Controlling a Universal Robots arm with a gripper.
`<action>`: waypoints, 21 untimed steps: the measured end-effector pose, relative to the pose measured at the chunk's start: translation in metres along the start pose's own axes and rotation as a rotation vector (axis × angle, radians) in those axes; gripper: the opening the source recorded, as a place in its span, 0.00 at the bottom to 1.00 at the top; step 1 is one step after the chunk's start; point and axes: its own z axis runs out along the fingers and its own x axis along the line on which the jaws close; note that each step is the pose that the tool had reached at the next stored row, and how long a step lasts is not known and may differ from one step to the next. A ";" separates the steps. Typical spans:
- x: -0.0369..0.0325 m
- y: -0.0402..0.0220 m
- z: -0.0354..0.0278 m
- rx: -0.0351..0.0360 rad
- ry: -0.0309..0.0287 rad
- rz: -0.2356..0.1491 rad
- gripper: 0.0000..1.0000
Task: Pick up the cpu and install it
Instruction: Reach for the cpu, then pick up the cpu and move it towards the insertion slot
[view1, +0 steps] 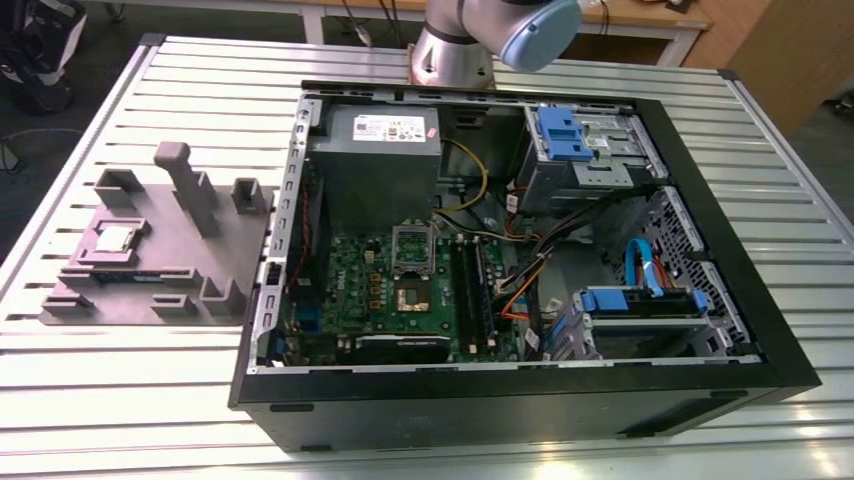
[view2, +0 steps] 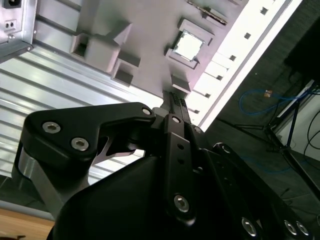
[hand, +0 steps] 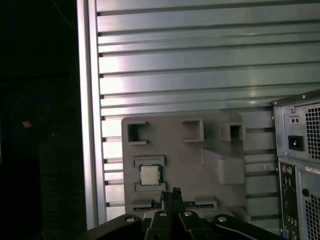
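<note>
Likely lab, slatted table (view1: 160, 400), opened computer (view1: 534, 412)

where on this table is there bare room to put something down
Bare slats of the table lie behind the grey fixture, up to the far edge, and in front of it, beside the computer case. A narrower strip runs past the case on the exterior view's right. Crowded: the fixture, holding the cpu, and the case's inside.
</note>
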 end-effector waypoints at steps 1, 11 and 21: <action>0.0035 -0.0001 0.0000 0.0001 0.0004 0.000 0.10; 0.0334 -0.0014 0.0014 -0.0006 0.0007 0.000 0.10; 0.0336 -0.0014 0.0014 -0.0006 0.0006 0.000 0.10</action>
